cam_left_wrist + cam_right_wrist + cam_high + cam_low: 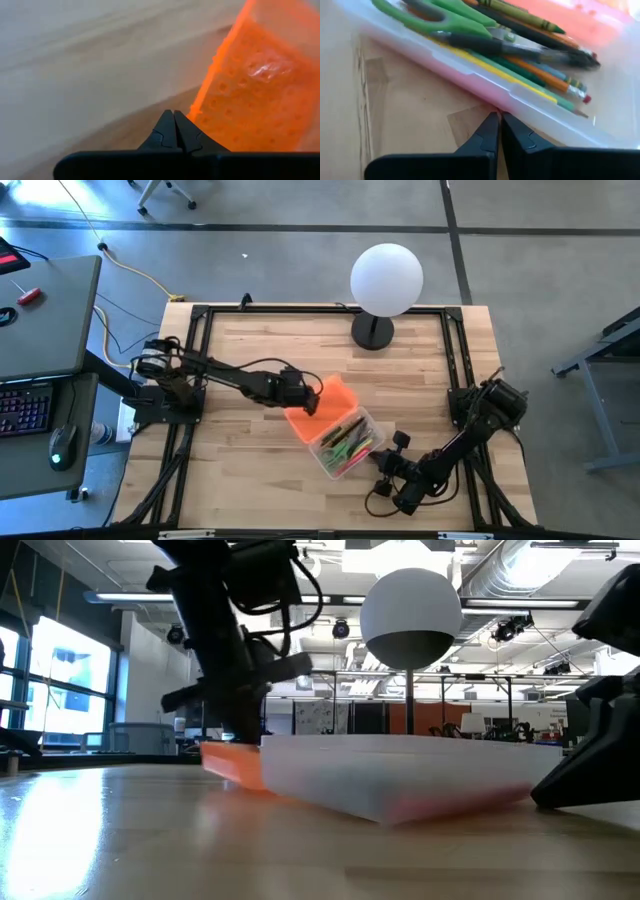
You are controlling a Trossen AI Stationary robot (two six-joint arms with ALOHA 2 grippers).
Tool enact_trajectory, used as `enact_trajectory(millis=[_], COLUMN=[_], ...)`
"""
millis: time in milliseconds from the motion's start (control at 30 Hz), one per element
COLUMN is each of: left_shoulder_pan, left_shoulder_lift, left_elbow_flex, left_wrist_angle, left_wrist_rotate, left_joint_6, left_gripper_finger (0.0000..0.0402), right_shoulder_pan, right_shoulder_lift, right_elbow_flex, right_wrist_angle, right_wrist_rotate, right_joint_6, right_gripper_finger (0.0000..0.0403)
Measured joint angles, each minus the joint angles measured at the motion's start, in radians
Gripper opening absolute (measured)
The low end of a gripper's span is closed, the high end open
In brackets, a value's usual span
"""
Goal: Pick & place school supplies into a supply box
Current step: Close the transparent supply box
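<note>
The supply box (345,442) is a clear plastic tray lying slantwise on the table's middle. Its bright orange lid (325,402) is swung open on the far-left side. Inside lie the pens and pencils (530,60) and the green-handled scissors (440,17). My left gripper (175,122) is shut and stands at the lid's edge (200,100), also seen in the high view (308,402). My right gripper (499,122) is shut and sits low on the table at the box's near-right long wall (385,463). My left gripper has its shut fingertips right beside the orange lid's free edge (197,107), coming from the table's left; I cannot tell whether they touch it. My right gripper comes slanting down from the table's near-right side. Its shut fingertips (492,127) meet the lower edge of the box's clear long wall (520,107), and the box rests flat on the table.
A white globe lamp (386,278) on a black foot (372,332) stands at the table's far edge. A black frame (200,315) runs around the wooden top. Bare wood lies left of the box and along the near edge. A desk with a keyboard (25,405) stands off the left side.
</note>
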Motion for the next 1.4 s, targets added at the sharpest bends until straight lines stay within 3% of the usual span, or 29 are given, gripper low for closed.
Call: enact_trajectory(millis=[100,367,567,933,1400], left_shoulder_pan=[0.004,0.004,-0.003,-0.042,-0.088], left_shoulder_lift=[0.000,0.000,0.000,-0.012,-0.010], left_elbow_flex=[0.010,0.065,0.087,0.147,0.271], left_wrist_angle=[0.065,0.078,0.111,0.140,0.238], left_wrist_rotate=[-0.010,-0.017,0.038,0.019,0.067], left_joint_6=[0.041,0.086,0.107,0.173,0.320], left_gripper_finger=[0.0010,0.0010,0.0012,0.0010,0.0010], right_shoulder_pan=[-0.014,-0.012,-0.012,-0.013,-0.009], right_shoulder_lift=[0.000,0.000,-0.001,-0.001,-0.004], right_elbow_flex=[0.001,0.001,0.003,0.002,0.001], right_wrist_angle=[0.001,-0.004,-0.029,-0.038,-0.040], right_wrist_rotate=[-0.010,-0.016,-0.016,-0.015,-0.095], right_joint_6=[-0.025,-0.052,-0.049,-0.050,-0.002], right_gripper_finger=[0.0000,0.0000,0.0000,0.0000,0.0000])
